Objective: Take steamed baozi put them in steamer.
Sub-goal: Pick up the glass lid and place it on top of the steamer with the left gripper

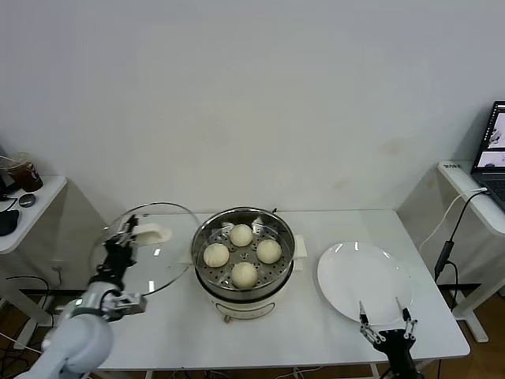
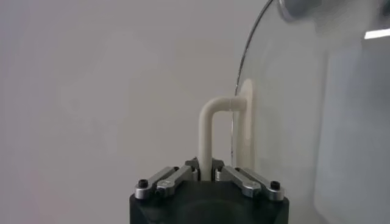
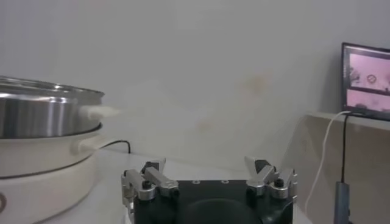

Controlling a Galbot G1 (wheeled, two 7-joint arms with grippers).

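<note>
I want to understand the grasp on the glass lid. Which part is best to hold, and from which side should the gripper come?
The white loop handle at the centre of the glass lid is the part to grip. It stands off the smooth glass and is narrow enough for the jaws. Come at it from the handle's side, as the left gripper does, shut on it, lid held up roughly level beside the steamer.

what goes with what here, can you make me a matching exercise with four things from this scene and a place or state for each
Things:
1. buns
2. glass lid
3. plate
4. right gripper

Places or states:
a. held by its white handle in the left gripper, left of the pot
b. bare, on the table right of the pot
c. four of them on the holed tray inside the steamer
d. open, holding nothing, at the near edge of the plate

Pairs: 1-c, 2-a, 3-b, 4-d
</note>
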